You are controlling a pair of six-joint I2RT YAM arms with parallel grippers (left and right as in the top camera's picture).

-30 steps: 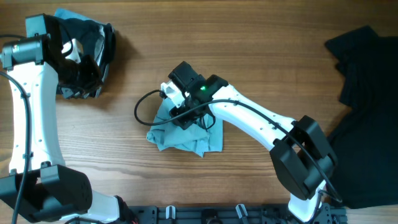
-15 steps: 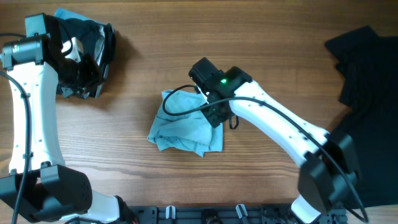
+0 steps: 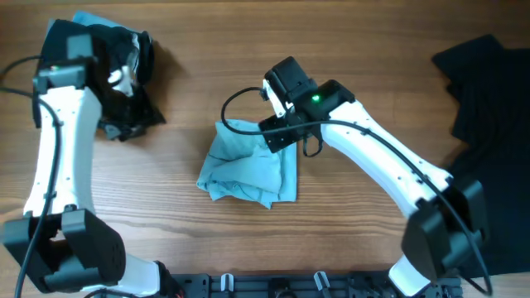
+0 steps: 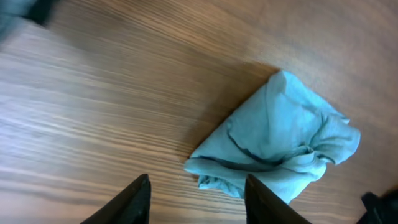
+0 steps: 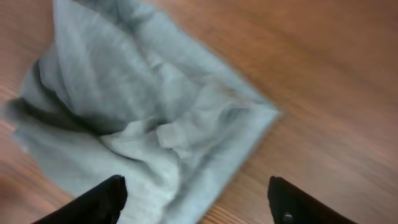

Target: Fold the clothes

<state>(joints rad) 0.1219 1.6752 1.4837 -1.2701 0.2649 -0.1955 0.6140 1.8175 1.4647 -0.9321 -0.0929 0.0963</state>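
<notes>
Lying crumpled on the bench (image 3: 356, 50) near its middle was the light-blue T-shirt (image 3: 248, 170), ungripped. Right end effector (image 5: 196, 186) hovered over its upper-right edge, jaws wide, empty. Left end effector (image 4: 196, 183) was partly spread, empty, beside the dark garment pile (image 3: 124, 79) at far left. Black garment (image 3: 489, 91) lay at the right edge.

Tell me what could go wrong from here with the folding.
The light-blue garment lies as a lumpy, loose bundle, so its folds may slip open.
The black cable looping off the right arm sits near the garment's top edge and might snag it.
The right tool is open just over the cloth and could drag it.
</notes>
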